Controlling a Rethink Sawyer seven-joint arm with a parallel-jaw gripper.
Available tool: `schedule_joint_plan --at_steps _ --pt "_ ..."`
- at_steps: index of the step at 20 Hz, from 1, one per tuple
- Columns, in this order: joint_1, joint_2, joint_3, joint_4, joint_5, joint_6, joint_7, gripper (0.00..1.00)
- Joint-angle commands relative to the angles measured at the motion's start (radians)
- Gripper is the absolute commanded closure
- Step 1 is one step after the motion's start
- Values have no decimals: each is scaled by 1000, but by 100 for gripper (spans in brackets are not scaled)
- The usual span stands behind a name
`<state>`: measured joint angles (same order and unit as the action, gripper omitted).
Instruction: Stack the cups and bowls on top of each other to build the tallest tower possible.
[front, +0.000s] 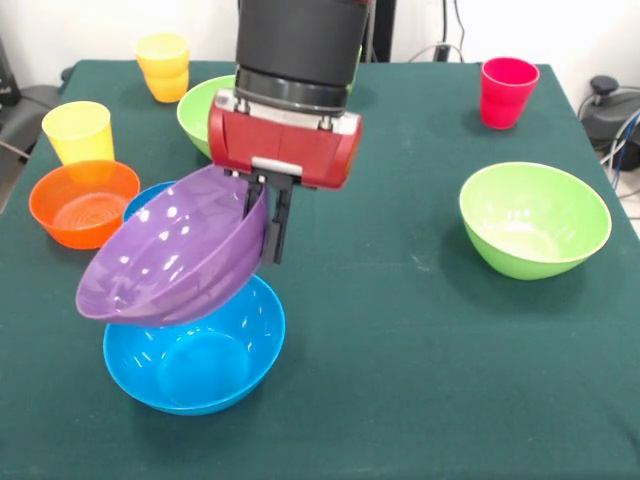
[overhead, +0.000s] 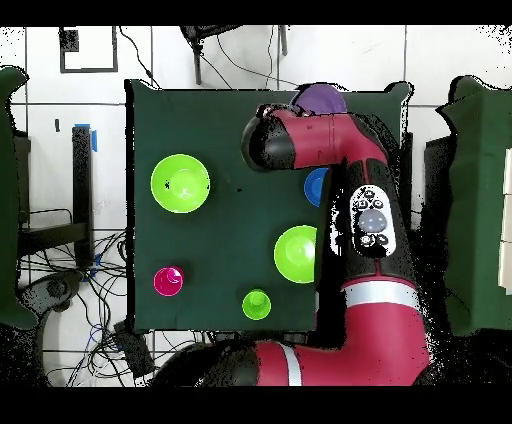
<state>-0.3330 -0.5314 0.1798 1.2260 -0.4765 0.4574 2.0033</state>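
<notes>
We see tilted bowl (front: 175, 255) over large bowl (front: 195, 355); small bowl (front: 83, 203) left; cup (front: 78, 131) behind it.

My arm (overhead: 340, 190) covers most of the right side of the green table (overhead: 230, 120). A purple bowl (overhead: 322, 97) peeks out at the top edge, a blue bowl (overhead: 316, 186) beside my forearm. A light green bowl (overhead: 180, 183) (overhead: 295, 253), a red cup (overhead: 168, 280) and a green cup (overhead: 256, 303) lie toward the bottom edge, another light green bowl at the upper left.

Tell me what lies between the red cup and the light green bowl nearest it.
Nothing: in the front view only bare green table cloth separates the red cup from the light green bowl.
</notes>
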Motion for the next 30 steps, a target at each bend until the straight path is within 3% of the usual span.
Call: schedule_joint_plan --at_steps 1,30 --pt "-23 47 102 -21 -94 82 -272 100" --pt "-68 83 159 -91 -131 114 -307 100"
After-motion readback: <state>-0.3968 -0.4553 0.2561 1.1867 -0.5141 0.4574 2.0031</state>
